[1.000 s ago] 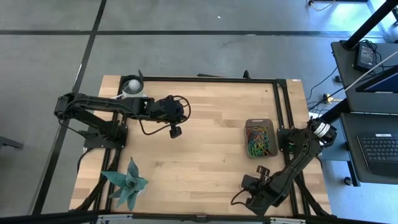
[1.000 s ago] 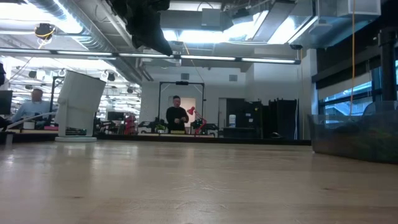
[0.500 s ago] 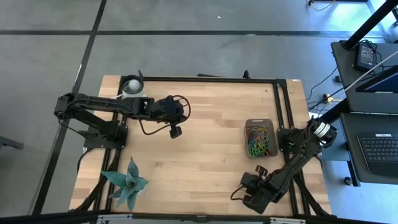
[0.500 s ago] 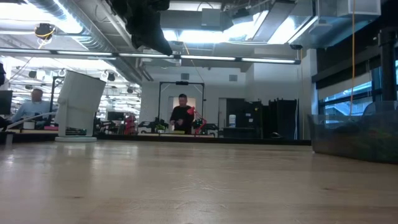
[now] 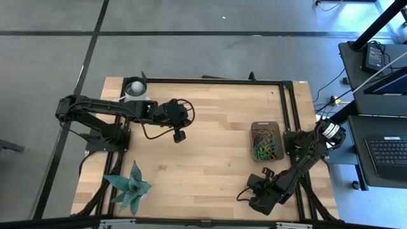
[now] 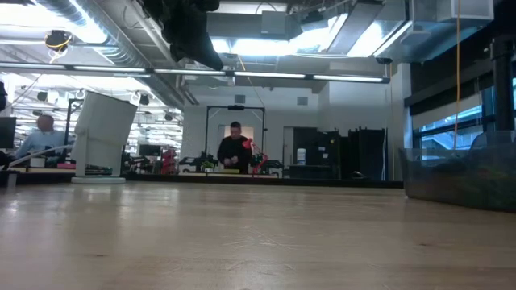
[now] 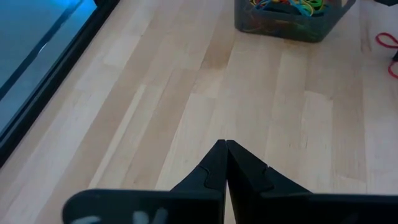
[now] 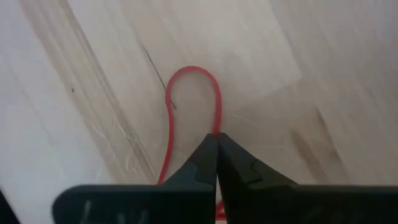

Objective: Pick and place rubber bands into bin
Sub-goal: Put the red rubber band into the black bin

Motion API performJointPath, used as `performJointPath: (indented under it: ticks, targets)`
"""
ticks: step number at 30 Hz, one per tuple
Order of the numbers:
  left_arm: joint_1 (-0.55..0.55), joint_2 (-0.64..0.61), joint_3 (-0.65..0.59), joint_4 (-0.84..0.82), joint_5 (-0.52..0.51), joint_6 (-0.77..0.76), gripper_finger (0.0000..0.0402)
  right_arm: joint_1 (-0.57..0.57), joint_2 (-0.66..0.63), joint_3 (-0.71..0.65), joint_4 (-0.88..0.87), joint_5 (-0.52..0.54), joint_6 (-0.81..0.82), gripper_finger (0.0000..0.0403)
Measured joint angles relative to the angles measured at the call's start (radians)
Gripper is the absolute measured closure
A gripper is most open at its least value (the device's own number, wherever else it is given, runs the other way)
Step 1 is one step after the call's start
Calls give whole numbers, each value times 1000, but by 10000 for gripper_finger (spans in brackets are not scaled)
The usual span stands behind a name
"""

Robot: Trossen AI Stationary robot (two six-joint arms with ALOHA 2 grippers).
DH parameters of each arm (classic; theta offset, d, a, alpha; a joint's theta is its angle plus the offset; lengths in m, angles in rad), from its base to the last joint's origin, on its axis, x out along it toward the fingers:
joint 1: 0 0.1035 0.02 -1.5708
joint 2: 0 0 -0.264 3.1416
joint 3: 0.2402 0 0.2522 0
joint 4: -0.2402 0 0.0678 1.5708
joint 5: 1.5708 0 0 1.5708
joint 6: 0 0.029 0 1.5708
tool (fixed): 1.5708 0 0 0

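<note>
The bin is a dark grey tray on the table's right side, holding a heap of coloured rubber bands; it also shows in the left wrist view. My right gripper is low over the table near its near edge, shut on a red rubber band. My left gripper hangs shut above the table's middle-left, holding nothing. A red band shows at the edge of the left wrist view. My right gripper pinches the red rubber band between its two fingertips, on one side of the loop. The rounded end of the loop reaches out past the fingertips over the wood. Whether the band is lifted clear I cannot tell.
A white round cup stands at the far left corner, and a green star-shaped plant sits at the near left. Bare wood lies between the arms.
My right gripper has come down toward the table. My left arm has kept still.
</note>
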Motion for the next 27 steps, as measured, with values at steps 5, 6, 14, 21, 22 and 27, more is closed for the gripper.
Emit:
performJointPath:
  ticks: [5,6,14,21,22,27]
  targets:
    - [0,0,0,0,-2,0,396,0,-2,27,-28,-4,52,399]
    - [0,0,0,0,-2,0,396,0,-2,41,-45,1,55,399]
    - [0,0,0,0,-2,0,396,5,-74,209,-357,81,54,401]
    - [0,0,0,0,-2,-1,396,9,-138,354,-642,247,55,402]
    - [0,0,0,0,-1,-2,396,8,-149,375,-686,270,57,402]
    - [0,0,0,0,1,-16,396,-6,-201,476,-925,351,115,402]
